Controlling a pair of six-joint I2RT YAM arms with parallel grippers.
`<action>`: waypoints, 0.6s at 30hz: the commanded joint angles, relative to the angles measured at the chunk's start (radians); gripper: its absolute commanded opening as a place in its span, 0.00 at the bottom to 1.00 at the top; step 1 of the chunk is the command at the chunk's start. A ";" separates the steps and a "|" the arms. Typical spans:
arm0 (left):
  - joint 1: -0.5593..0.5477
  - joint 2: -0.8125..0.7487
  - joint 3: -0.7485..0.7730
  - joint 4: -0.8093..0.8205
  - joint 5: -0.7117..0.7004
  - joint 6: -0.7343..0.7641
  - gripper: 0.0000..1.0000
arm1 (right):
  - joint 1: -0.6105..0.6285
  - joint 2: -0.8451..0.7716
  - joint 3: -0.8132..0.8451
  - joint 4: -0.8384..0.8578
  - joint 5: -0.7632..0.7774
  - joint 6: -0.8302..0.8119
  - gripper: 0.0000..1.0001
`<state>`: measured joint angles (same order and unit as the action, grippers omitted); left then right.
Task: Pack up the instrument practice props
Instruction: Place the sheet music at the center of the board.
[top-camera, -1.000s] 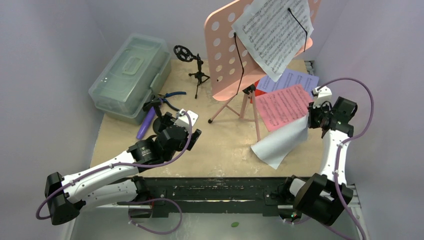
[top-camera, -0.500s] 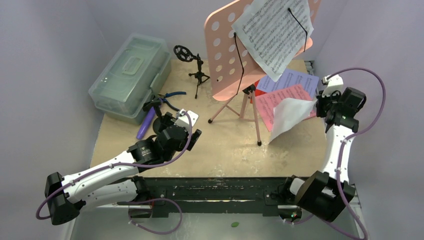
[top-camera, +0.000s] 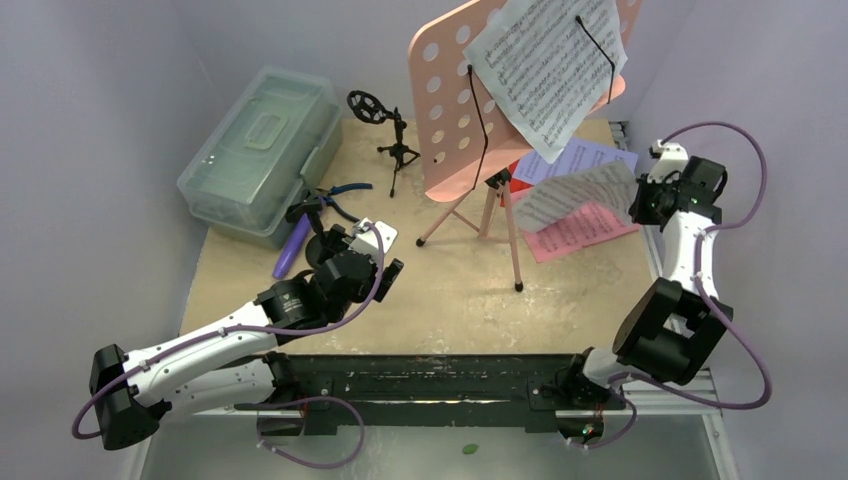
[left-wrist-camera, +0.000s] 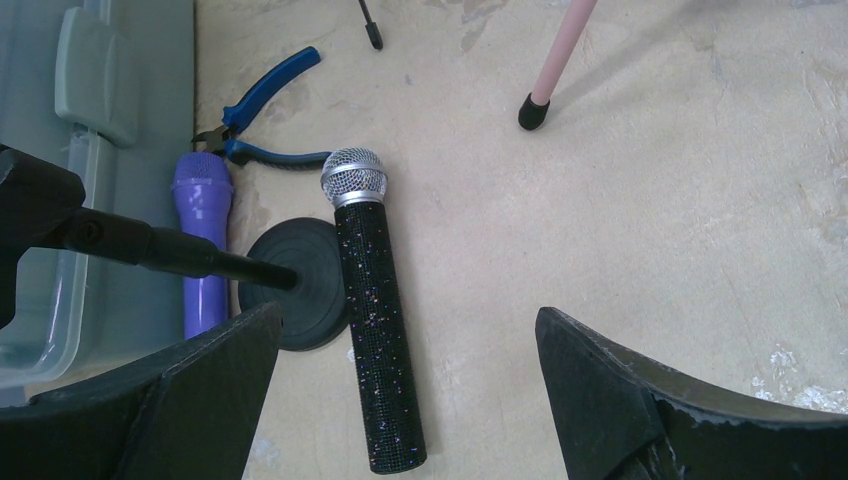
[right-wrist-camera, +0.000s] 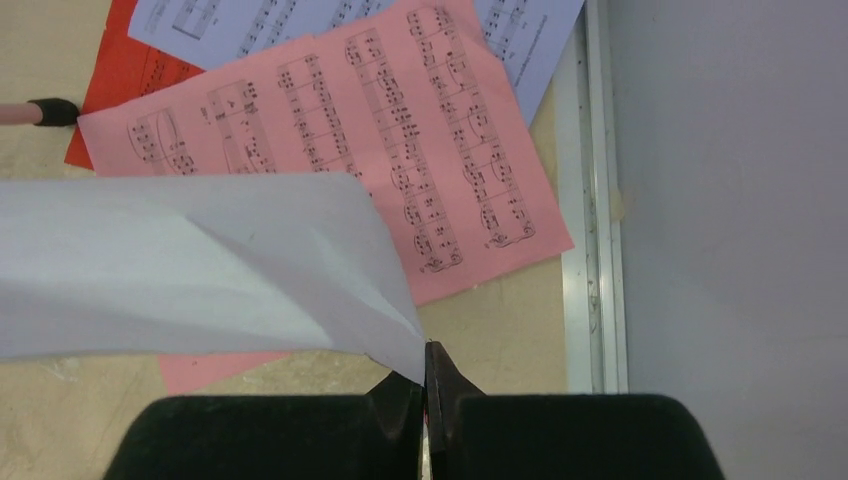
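From above, nothing looks packed. The pink music rack (top-camera: 455, 100) stands upright, and the clear case (top-camera: 260, 150) to its left is shut. Right of the rack, the right pincer (top-camera: 638, 200) lifts a white sheet (top-camera: 575, 195) over the pink page (top-camera: 585, 228).

Left wrist: the left pincer (left-wrist-camera: 405, 318) gapes wide and empty over the black-silver microphone (left-wrist-camera: 375, 310) and purple microphone (left-wrist-camera: 203, 240), which lie on the desk (left-wrist-camera: 650, 200) left of the rack.

Right wrist: the pincer is clamped on the sheet's corner.

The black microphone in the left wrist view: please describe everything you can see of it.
The black microphone has a silver mesh head and a straight black body with tiny glitter specks. It lies flat on the table, head pointing away from the camera, its side against the edge of a round black stand base. Nothing grips it.
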<state>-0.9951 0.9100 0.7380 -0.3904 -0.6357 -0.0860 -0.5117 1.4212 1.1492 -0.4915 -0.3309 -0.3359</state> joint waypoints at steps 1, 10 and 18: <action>0.007 -0.011 -0.005 0.015 0.002 -0.002 0.97 | -0.004 0.049 0.097 -0.017 -0.020 0.058 0.00; 0.009 -0.006 -0.005 0.016 0.005 0.000 0.97 | 0.028 0.213 0.202 -0.046 0.008 0.079 0.04; 0.012 -0.008 -0.005 0.018 0.006 -0.001 0.97 | 0.058 0.260 0.208 -0.042 0.007 0.105 0.02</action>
<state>-0.9913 0.9100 0.7380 -0.3904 -0.6346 -0.0860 -0.4660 1.6966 1.3144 -0.5243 -0.3302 -0.2600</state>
